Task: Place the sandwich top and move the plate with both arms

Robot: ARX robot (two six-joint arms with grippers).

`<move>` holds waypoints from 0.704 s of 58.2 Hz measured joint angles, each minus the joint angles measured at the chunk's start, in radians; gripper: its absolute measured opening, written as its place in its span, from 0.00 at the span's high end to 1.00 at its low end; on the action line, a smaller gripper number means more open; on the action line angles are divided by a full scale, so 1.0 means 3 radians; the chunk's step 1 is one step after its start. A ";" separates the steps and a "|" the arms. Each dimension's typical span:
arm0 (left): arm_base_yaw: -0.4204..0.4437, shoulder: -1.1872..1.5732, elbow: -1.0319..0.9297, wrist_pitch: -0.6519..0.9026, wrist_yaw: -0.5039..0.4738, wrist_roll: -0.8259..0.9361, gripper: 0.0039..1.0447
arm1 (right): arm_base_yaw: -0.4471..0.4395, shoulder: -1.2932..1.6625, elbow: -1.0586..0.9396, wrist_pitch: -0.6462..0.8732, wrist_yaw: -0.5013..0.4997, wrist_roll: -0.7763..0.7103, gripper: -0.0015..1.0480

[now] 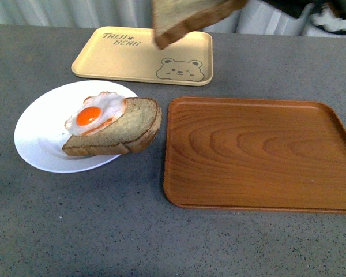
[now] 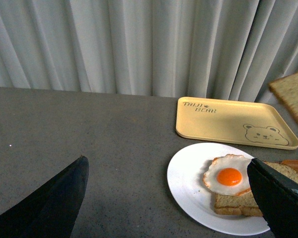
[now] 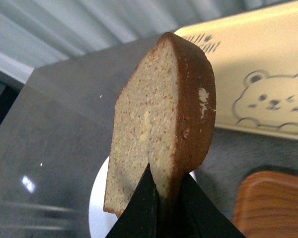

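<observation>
The sandwich top (image 1: 184, 20), a plain brown slice with a dark crust, hangs in the air above the yellow tray at the top of the front view. My right gripper (image 3: 165, 191) is shut on its lower edge, and the slice (image 3: 161, 119) stands on edge between the fingers. The white plate (image 1: 43, 135) lies at the left of the table and carries a bread slice with a fried egg (image 1: 98, 115). My left gripper (image 2: 174, 191) is open, low over the table beside the plate (image 2: 188, 183). The sandwich top (image 2: 293, 96) shows at that view's right edge.
A pale yellow bear-printed tray (image 1: 115, 60) lies at the back of the grey table. A brown wood-grain tray (image 1: 259, 153) lies right of the plate, close to the egg slice's crust. Grey curtains (image 2: 139, 44) hang behind the table.
</observation>
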 joint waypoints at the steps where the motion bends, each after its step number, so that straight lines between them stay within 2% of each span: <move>1: 0.0000 0.0000 0.0000 0.0000 0.0000 0.0000 0.08 | 0.0029 0.0024 0.0010 0.0006 0.0008 0.0010 0.97; 7: 0.0000 0.0000 0.0000 0.0000 0.0000 0.0000 0.08 | 0.0261 0.0234 0.0100 0.0045 0.0052 0.0094 0.97; 15: 0.0000 0.0000 0.0000 0.0000 0.0000 0.0000 0.08 | 0.0429 0.0437 0.0164 0.0065 0.0164 0.0210 0.97; 41: 0.0000 0.0000 0.0000 0.0000 0.0000 0.0000 0.08 | 0.0629 0.0879 0.0268 0.0047 0.0374 0.0431 0.97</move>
